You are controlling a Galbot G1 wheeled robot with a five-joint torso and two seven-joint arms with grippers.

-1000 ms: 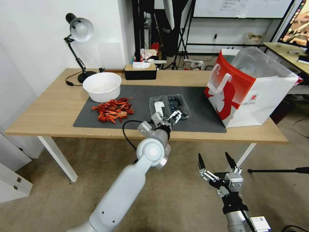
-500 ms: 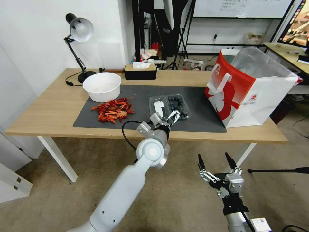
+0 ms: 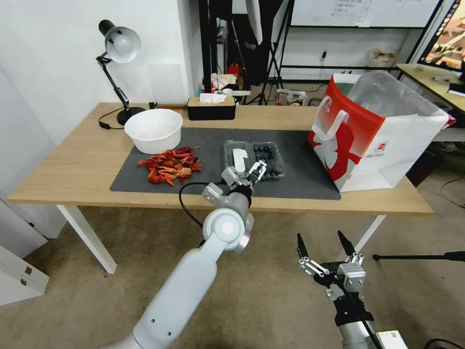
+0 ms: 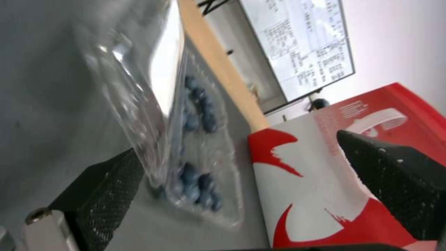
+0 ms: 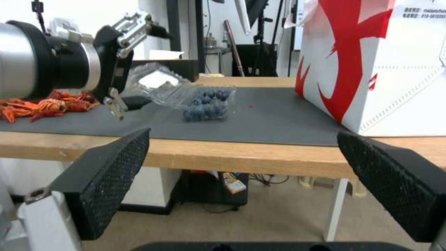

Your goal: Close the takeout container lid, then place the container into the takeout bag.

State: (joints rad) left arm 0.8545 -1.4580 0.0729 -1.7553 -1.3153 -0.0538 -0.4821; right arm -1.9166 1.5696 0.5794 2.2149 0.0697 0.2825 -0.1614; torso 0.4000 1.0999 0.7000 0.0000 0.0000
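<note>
Now the left gripper (image 3: 244, 173), fingers spread, has tipped the lid (image 5: 155, 83) up off the mat; closing is underway. Right gripper (image 3: 322, 245) hangs released, lower right.

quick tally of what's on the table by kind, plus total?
Takeout container, with its lid partly raised: 1
Takeout bag: 1
White bowl: 1
Pile of red crayfish: 1
Desk lamp: 1
Tissue box: 1
Dark mat: 1
Total: 7
</note>
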